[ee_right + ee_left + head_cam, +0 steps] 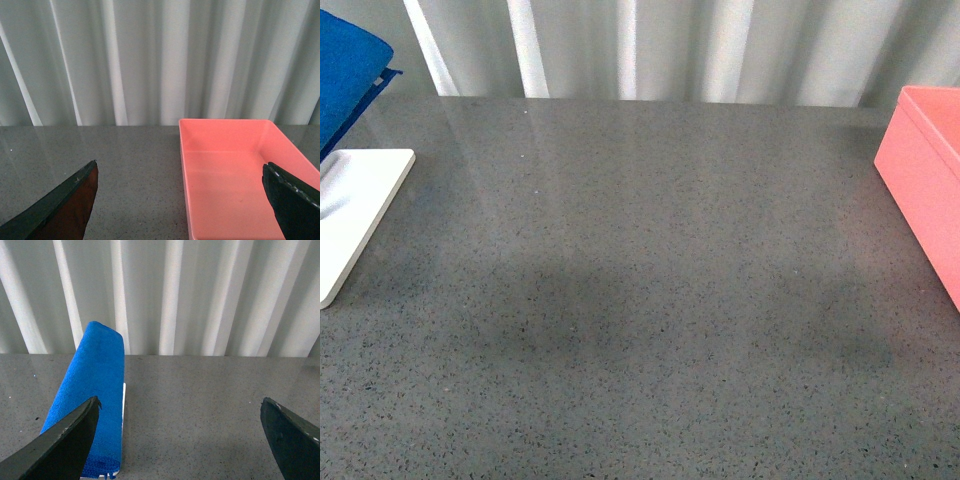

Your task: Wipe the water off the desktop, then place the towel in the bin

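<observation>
The dark-grey speckled desktop (640,280) fills the front view; I make out no water on it. The blue towel (345,75) hangs at the far left, draped over a stand with a flat white base (360,210). It also shows in the left wrist view (95,390), ahead of my left gripper (180,435), which is open and empty above the desktop. The salmon-pink bin (925,170) stands at the right edge. In the right wrist view the bin (230,175) is empty, ahead of my open, empty right gripper (180,200). Neither arm shows in the front view.
A white pleated curtain (670,45) hangs behind the table's far edge. The white base's edge (123,405) peeks out beside the towel in the left wrist view.
</observation>
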You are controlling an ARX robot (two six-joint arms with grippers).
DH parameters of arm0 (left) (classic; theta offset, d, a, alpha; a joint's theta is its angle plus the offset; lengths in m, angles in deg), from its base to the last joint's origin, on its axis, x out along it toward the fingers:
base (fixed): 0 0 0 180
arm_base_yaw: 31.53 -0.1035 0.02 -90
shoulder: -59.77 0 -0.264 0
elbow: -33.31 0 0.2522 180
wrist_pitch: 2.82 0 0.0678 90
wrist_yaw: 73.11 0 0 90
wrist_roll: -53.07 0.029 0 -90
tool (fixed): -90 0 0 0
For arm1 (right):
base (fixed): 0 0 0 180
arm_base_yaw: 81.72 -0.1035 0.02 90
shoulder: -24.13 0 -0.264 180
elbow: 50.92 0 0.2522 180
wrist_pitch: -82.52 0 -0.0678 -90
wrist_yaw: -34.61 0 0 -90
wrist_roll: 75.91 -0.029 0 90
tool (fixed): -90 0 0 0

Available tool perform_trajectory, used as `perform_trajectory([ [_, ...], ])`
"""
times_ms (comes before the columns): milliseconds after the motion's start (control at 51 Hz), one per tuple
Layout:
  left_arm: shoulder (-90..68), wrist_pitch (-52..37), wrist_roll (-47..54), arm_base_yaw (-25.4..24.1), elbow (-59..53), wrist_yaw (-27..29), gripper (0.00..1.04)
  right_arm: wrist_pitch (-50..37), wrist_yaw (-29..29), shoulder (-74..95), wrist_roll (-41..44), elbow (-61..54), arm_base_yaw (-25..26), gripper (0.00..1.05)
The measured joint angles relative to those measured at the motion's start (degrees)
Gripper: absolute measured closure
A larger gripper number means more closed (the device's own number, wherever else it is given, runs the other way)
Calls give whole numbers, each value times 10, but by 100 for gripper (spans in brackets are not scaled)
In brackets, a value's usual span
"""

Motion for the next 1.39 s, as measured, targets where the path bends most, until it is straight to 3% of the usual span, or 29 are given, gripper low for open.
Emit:
perform_trajectory([
  [1197,0,0,0,0,0,0,7,0,0,0,0,0,0,7],
  [1315,-73,120,-17,47,50,122,7,0,0,0,0,0,0,7],
  [1393,-132,122,-17,74,77,171,7,0,0,0,0,0,0,7],
])
